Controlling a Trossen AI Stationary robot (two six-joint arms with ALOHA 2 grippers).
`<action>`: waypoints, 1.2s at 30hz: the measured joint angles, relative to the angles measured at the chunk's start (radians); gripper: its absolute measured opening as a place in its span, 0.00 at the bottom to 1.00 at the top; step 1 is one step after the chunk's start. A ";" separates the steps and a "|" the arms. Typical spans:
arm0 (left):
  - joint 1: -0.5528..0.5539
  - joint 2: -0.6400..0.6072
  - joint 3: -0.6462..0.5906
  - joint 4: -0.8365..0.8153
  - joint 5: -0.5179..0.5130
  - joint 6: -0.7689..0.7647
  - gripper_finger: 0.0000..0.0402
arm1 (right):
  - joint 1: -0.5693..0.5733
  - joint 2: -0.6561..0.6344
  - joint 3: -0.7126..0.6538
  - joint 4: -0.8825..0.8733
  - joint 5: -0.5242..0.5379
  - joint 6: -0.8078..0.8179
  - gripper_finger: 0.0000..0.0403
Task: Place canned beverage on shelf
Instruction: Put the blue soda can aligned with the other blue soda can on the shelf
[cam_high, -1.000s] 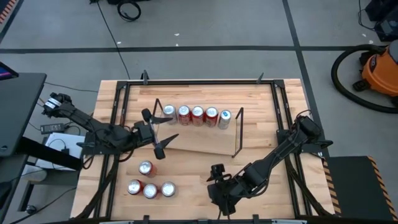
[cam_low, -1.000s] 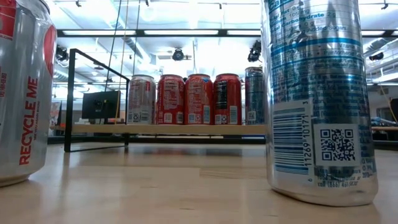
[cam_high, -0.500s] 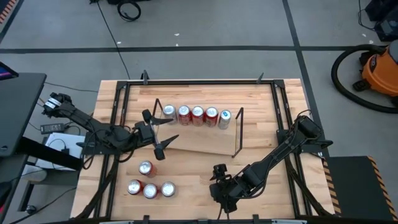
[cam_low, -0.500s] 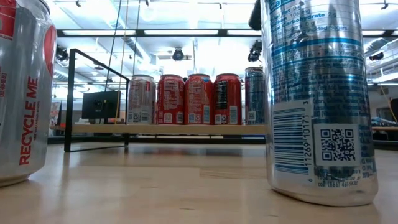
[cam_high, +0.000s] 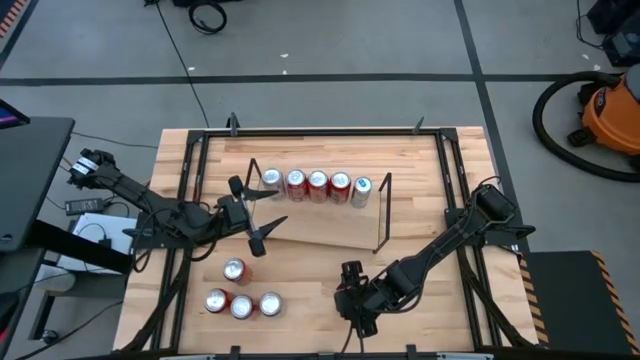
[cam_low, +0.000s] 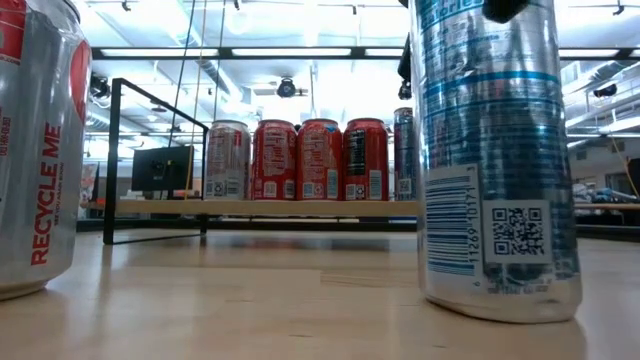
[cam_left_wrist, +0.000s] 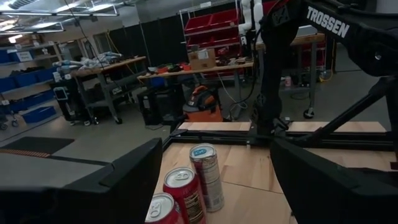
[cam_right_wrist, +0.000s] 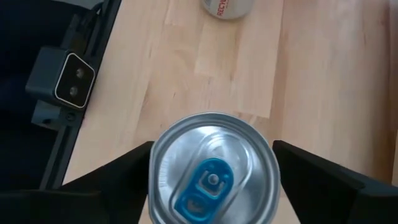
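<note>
A silver-and-blue can (cam_right_wrist: 213, 171) stands upright near the table's front edge; in the low view this can (cam_low: 495, 170) is close by on the right. My right gripper (cam_high: 352, 298) reaches down over it and is closing on it. The shelf (cam_high: 320, 228), a light-wood board with black wire end frames, lies at the table's middle. A row of several cans (cam_high: 317, 186) stands along its far side. My left gripper (cam_high: 250, 213) hovers level at the shelf's left end, fingers spread wide, nothing between them. My right gripper is closing on the can just under its top rim, one finger (cam_right_wrist: 134, 163) on each side of the rim (cam_right_wrist: 155, 149). The fingers slant down from the far right. The can stays upright with its base (cam_low: 500, 305) on the table.
Three loose cans (cam_high: 241, 304) and one more (cam_high: 235, 270) stand at the near left; one shows close by in the low view (cam_low: 35, 150). Black rails (cam_high: 195, 200) frame the tabletop. A small camera block (cam_right_wrist: 73, 78) sits on the near rail beside the silver-and-blue can.
My right gripper has come down over the silver-and-blue can and begun to close on its sides. The can has slid a little along the table, staying upright on its base.
</note>
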 joint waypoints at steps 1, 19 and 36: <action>0.000 0.000 0.000 0.000 0.000 0.000 0.77 | -0.002 0.000 0.000 0.000 -0.004 0.000 0.81; 0.000 0.000 0.001 -0.005 -0.005 0.050 0.77 | -0.038 -0.095 -0.002 -0.080 0.005 -0.015 0.64; -0.040 0.000 0.002 0.027 0.039 0.012 0.77 | -0.167 -0.328 -0.001 -0.289 -0.005 -0.170 0.65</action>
